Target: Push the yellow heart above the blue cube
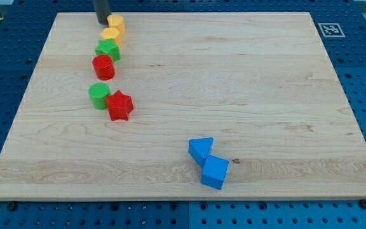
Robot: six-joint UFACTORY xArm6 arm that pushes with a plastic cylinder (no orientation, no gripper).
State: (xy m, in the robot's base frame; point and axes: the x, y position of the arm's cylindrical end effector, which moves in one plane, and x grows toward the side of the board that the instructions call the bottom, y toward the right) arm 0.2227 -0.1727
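Observation:
Two yellow blocks sit touching near the view's top left: an upper one [116,23] and a lower one [112,35]. I cannot tell which of them is the heart. My tip [103,23] is on the board just left of the upper yellow block, close to or touching it. The blue cube [215,172] lies near the view's bottom, right of centre, far from the tip. A blue triangular block [201,150] touches the cube's upper left.
Below the yellow blocks a line runs down the left side: a green star [107,49], a red cylinder [103,67], a green cylinder [98,95] and a red star [119,105]. The wooden board [265,83] has a marker tag [328,29] beyond its top right corner.

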